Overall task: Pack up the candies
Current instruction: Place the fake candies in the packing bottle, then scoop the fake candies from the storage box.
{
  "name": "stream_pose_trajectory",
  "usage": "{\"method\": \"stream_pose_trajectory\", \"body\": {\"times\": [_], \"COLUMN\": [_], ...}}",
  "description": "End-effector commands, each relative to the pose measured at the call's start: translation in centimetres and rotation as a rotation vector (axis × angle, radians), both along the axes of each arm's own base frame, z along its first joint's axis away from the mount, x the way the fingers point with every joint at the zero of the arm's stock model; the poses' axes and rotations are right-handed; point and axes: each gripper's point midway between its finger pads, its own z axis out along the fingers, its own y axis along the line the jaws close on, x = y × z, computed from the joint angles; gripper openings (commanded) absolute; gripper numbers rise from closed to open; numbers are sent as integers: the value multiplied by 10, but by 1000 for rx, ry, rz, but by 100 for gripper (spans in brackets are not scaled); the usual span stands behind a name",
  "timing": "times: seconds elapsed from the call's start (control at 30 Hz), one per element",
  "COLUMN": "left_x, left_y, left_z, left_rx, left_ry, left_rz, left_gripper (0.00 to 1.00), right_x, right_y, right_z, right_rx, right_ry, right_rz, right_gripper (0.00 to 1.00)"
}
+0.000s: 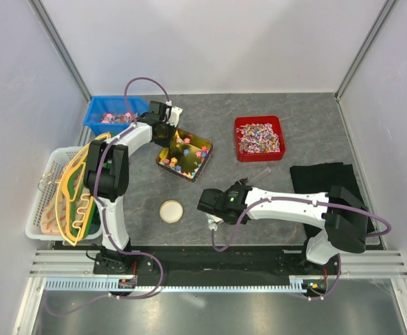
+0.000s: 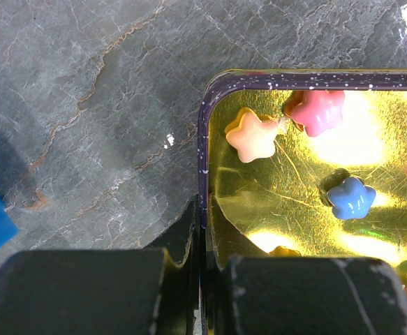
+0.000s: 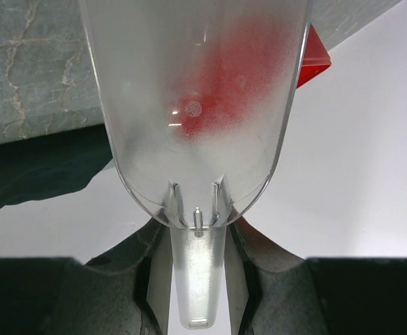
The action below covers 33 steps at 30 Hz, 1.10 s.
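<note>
The candies (image 1: 182,162), small star-shaped sweets in mixed colours, lie in a dark tin with a gold inside (image 1: 202,145) at the table's middle left. In the left wrist view a peach candy (image 2: 252,136), a pink one (image 2: 316,110) and a blue one (image 2: 350,197) rest on the gold floor. My left gripper (image 1: 167,131) is shut on the tin's rim (image 2: 204,139), one finger inside and one outside. My right gripper (image 1: 241,187) is shut on the handle of a clear plastic scoop (image 3: 197,105), which holds nothing. Its bowl (image 1: 259,173) points away from the arm bases.
A red bin (image 1: 259,137) of wrapped sweets stands behind the scoop. A blue bin (image 1: 112,115) sits at the back left. A white basket (image 1: 46,202) is at the left edge, a round cream lid (image 1: 171,211) in front of the tin, and a black cloth (image 1: 322,180) at the right.
</note>
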Motion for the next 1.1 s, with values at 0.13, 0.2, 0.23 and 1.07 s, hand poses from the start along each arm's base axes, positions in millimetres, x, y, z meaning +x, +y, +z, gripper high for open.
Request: {"method": "stream_pose_trajectory", "body": {"times": [0.13, 0.2, 0.23, 1.07], "left_x": [13, 11, 11, 11], "left_y": [-12, -15, -17, -22], "left_z": [20, 21, 23, 113], "left_rx": [-85, -99, -108, 109], "left_ry": [-37, -34, -37, -434], "left_rz": [-5, -21, -30, -93], "left_gripper": [2, 2, 2, 2], "right_x": [41, 59, 65, 182], "right_y": [27, 33, 34, 51], "right_z": [59, 73, 76, 75], "right_rx": [230, 322, 333, 143], "right_ry": [-113, -157, -173, -425], "right_rz": [-65, -86, -84, -112], "right_gripper": [0, 0, 0, 0]}}
